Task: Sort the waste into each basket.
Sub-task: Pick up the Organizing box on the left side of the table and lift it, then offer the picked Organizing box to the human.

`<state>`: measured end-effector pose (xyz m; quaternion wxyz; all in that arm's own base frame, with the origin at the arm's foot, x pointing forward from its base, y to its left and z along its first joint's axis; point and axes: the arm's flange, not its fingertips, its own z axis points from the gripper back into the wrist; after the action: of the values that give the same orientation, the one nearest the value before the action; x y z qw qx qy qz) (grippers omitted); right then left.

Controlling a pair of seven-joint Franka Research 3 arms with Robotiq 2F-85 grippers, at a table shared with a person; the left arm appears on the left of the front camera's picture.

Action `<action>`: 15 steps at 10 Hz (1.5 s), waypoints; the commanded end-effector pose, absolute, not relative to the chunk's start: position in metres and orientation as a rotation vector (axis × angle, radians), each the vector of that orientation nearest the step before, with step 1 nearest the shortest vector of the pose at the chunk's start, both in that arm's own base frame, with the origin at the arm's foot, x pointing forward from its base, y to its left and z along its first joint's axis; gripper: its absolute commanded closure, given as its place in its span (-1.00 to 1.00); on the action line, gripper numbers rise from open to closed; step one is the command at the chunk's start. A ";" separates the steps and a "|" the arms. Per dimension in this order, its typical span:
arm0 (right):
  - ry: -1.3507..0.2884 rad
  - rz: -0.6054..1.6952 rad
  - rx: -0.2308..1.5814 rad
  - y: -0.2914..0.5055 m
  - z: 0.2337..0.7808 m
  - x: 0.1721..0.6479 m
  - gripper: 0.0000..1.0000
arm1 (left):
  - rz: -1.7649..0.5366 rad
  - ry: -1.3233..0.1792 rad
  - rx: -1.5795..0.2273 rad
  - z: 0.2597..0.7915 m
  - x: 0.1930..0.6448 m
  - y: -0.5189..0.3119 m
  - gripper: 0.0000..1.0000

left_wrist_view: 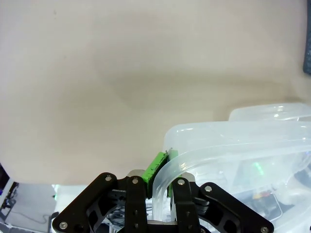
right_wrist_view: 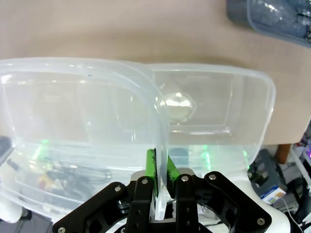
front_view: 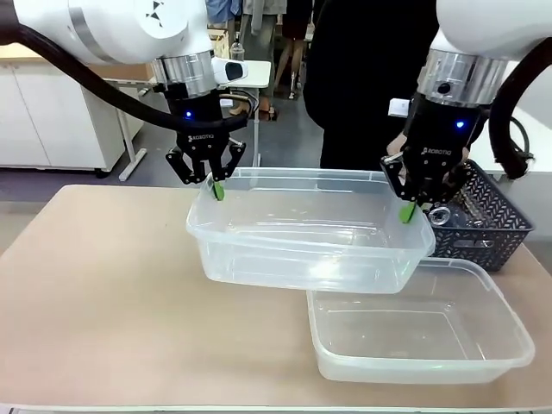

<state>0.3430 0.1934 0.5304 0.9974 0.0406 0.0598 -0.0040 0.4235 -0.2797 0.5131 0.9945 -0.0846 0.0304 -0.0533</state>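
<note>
Both arms hold one clear basket (front_view: 310, 233) by its rim, a little above the table. My left gripper (front_view: 216, 185) is shut on its left rim, seen close as green pads (left_wrist_view: 156, 165) pinching the thick edge (left_wrist_view: 218, 138). My right gripper (front_view: 407, 210) is shut on the right rim; its pads (right_wrist_view: 150, 167) clamp the wall (right_wrist_view: 73, 97). A second clear basket (front_view: 423, 341) rests on the table at the front right, partly under the held one (right_wrist_view: 218, 107) (left_wrist_view: 272, 111). Clear plastic bottles (front_view: 448, 216) lie in a dark mesh basket.
The dark mesh basket (front_view: 492, 216) (right_wrist_view: 238, 9) stands at the right edge, just behind my right gripper. A person in black (front_view: 362, 78) stands at the far side. Bare tan tabletop (front_view: 103, 276) stretches across the left half.
</note>
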 end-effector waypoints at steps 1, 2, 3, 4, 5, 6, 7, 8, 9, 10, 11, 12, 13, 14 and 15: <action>0.123 0.004 0.082 0.195 0.536 0.342 0.89 | -0.103 0.052 -0.181 0.520 0.428 -0.280 0.87; 0.123 0.004 0.082 0.195 0.536 0.342 0.89 | -0.103 0.052 -0.181 0.520 0.428 -0.280 0.87; 0.123 0.004 0.082 0.195 0.536 0.342 0.89 | -0.103 0.052 -0.181 0.520 0.428 -0.280 0.87; 0.123 0.004 0.082 0.195 0.536 0.342 0.89 | -0.103 0.052 -0.181 0.520 0.428 -0.280 0.87; 0.123 0.004 0.082 0.195 0.536 0.342 0.89 | -0.103 0.052 -0.181 0.520 0.428 -0.280 0.87; 0.123 0.004 0.082 0.195 0.536 0.342 0.89 | -0.103 0.052 -0.181 0.520 0.428 -0.280 0.87; 0.123 0.004 0.082 0.195 0.536 0.342 0.89 | -0.103 0.052 -0.181 0.520 0.428 -0.280 0.87; 0.123 0.004 0.082 0.195 0.536 0.342 0.89 | -0.103 0.052 -0.181 0.520 0.428 -0.280 0.87; 0.123 0.004 0.082 0.195 0.536 0.342 0.89 | -0.103 0.052 -0.181 0.520 0.428 -0.280 0.87; 0.123 0.004 0.082 0.195 0.536 0.342 0.89 | -0.103 0.052 -0.181 0.520 0.428 -0.280 0.87; 0.123 0.004 0.082 0.195 0.536 0.342 0.89 | -0.103 0.052 -0.181 0.520 0.428 -0.280 0.87; 0.123 0.004 0.082 0.195 0.536 0.342 0.89 | -0.103 0.052 -0.181 0.520 0.428 -0.280 0.87; 0.123 0.004 0.082 0.195 0.536 0.342 0.89 | -0.103 0.052 -0.181 0.520 0.428 -0.280 0.87; 0.123 0.004 0.082 0.195 0.536 0.342 0.89 | -0.103 0.052 -0.181 0.520 0.428 -0.280 0.87; 0.123 0.004 0.082 0.195 0.536 0.342 0.89 | -0.103 0.052 -0.181 0.520 0.428 -0.280 0.87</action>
<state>0.3431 0.1929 0.5306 0.9974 0.0405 0.0595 -0.0047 0.4235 -0.2798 0.5139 0.9945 -0.0847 0.0304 -0.0535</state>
